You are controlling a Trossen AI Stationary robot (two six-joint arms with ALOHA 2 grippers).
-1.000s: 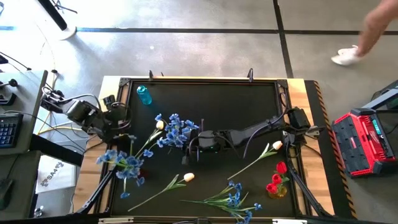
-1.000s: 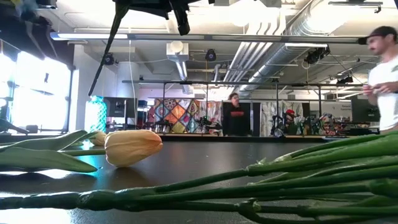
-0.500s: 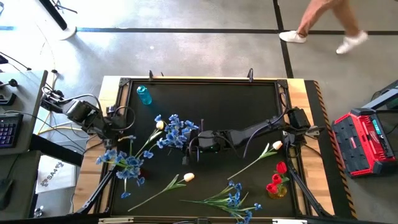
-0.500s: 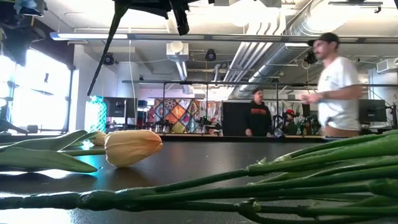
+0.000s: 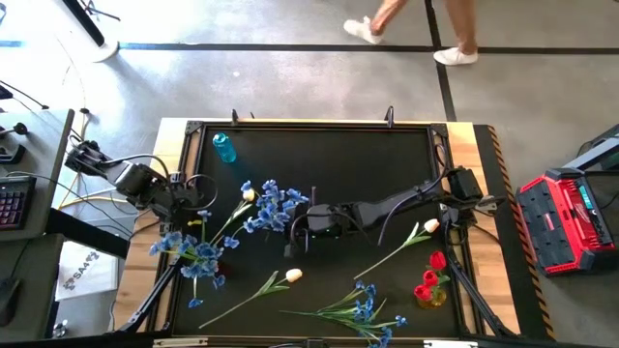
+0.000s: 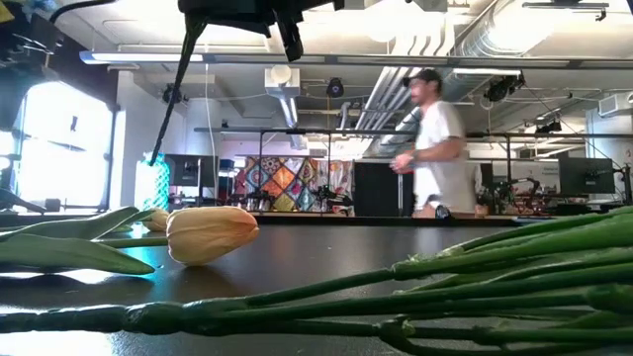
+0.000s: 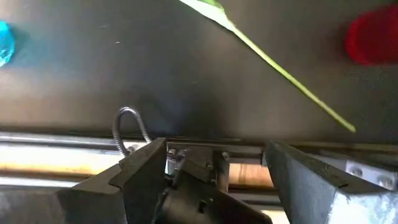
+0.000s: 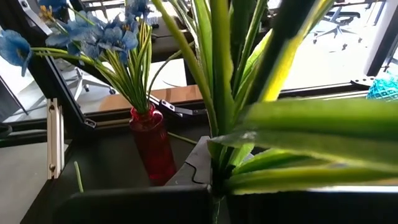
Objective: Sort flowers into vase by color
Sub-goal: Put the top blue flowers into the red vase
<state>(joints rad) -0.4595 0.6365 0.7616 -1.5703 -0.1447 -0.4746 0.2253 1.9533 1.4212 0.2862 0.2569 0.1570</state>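
From above, the person (image 5: 426, 27) beyond the tabletop (image 5: 329, 155) is cut off at the legs; in the low view that figure is blurred. The right pincer (image 5: 290, 230) lies under blue blossoms (image 5: 276, 205), its fingers hidden. In the right wrist view, green leaves (image 8: 249, 124) fill much of the view to the right of the red vase (image 8: 152, 146).

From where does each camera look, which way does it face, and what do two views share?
High view: above the table, straight down; left gripper open at the left edge, right gripper mid-table.
Low view: table-top height, level across into the room; right gripper overhead.
Left wrist view: faces the black tabletop; own fingers apart.
Right wrist view: faces a red vase; own gripper shut on green stems.
Shared: the cream tulip, high and low views.
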